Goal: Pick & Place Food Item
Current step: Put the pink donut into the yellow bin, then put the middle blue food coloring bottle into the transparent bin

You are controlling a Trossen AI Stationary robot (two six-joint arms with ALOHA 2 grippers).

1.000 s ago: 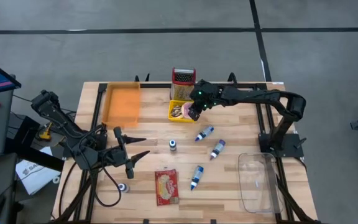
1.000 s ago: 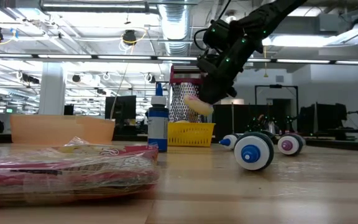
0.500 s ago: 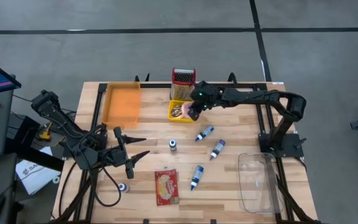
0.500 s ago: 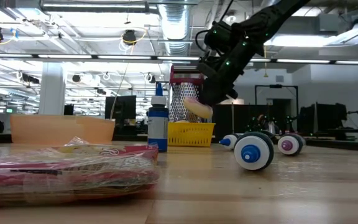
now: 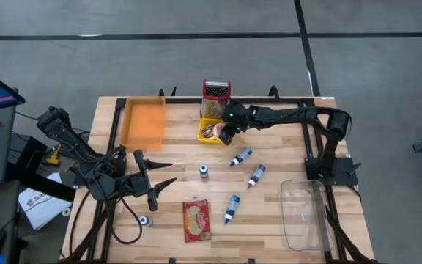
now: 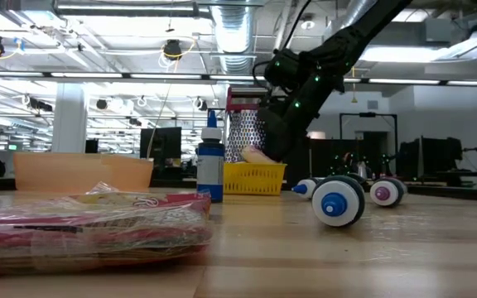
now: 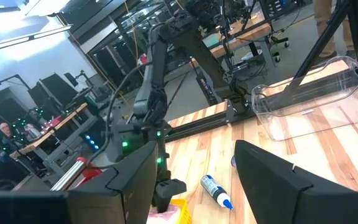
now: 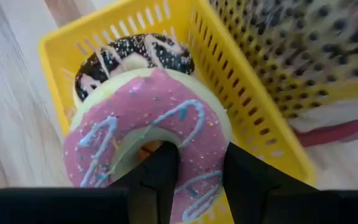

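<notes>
Count of items on the wooden tabletop (image 5: 284, 154): one yellow slotted plastic basket (image 5: 212, 131), one red-topped metal box grater (image 5: 215, 93) touching the basket at its 12 o'clock side, one orange translucent plastic tray (image 5: 144, 122), one clear plastic bin (image 5: 306, 214), one red wrapped food packet (image 5: 195, 219), three blue-and-white bottles lying on their sides (image 5: 242, 157) and one small bottle standing upright (image 5: 204, 171). A further small round object near the tabletop's 7 o'clock corner is too small to identify.

Doughnuts: two. One pink-iced ring doughnut with pale blue stripes (image 8: 151, 140); one chocolate-iced doughnut with white stripes (image 8: 137, 55) lying in the basket beneath it.

Right gripper (image 5: 224, 134): fingers partly closed, one through the pink doughnut's hole and one outside its ring, pinching the ring. The doughnut sits directly over the basket, at its rim level in the low view; whether it touches the basket cannot be told.

Left gripper (image 5: 164, 176): fingers spread apart, holding nothing, raised over the tabletop at 8 o'clock, well apart from the basket.

Writing: the packet's print is not legible.
</notes>
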